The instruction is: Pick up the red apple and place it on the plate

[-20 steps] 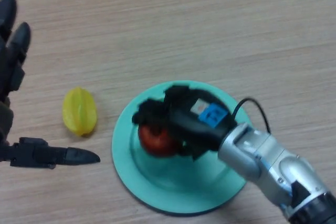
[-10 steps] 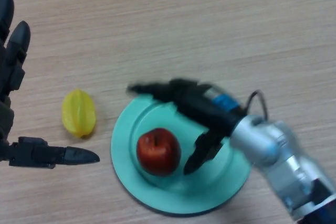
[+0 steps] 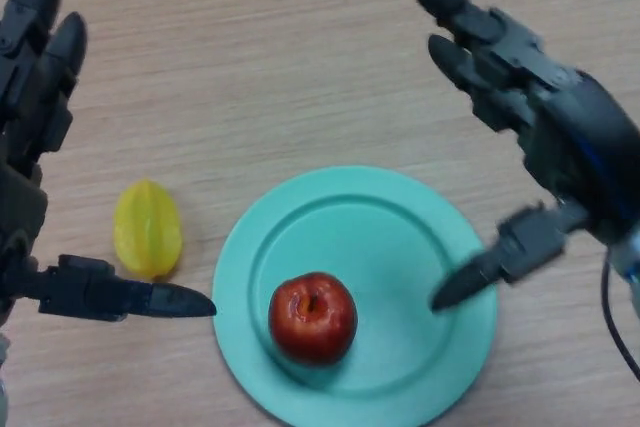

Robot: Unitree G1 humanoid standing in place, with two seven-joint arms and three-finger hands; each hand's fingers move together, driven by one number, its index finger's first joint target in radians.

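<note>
The red apple [image 3: 312, 317] sits upright on the teal plate [image 3: 400, 237], a little left of its centre and toward the near rim. My right hand [image 3: 570, 137] is open above the plate's right side, fingers straight and pointing away, thumb over the right rim, apart from the apple. My left hand [image 3: 30, 147] is open at the left edge of the view, fingers straight, thumb pointing right toward the plate.
A yellow star fruit [image 3: 148, 229] lies on the wooden table [image 3: 300, 67] just left of the plate, between it and my left hand.
My right hand let go of the apple, opened and lifted back to the right. The apple now rests free on the plate. The left hand stayed in place.
</note>
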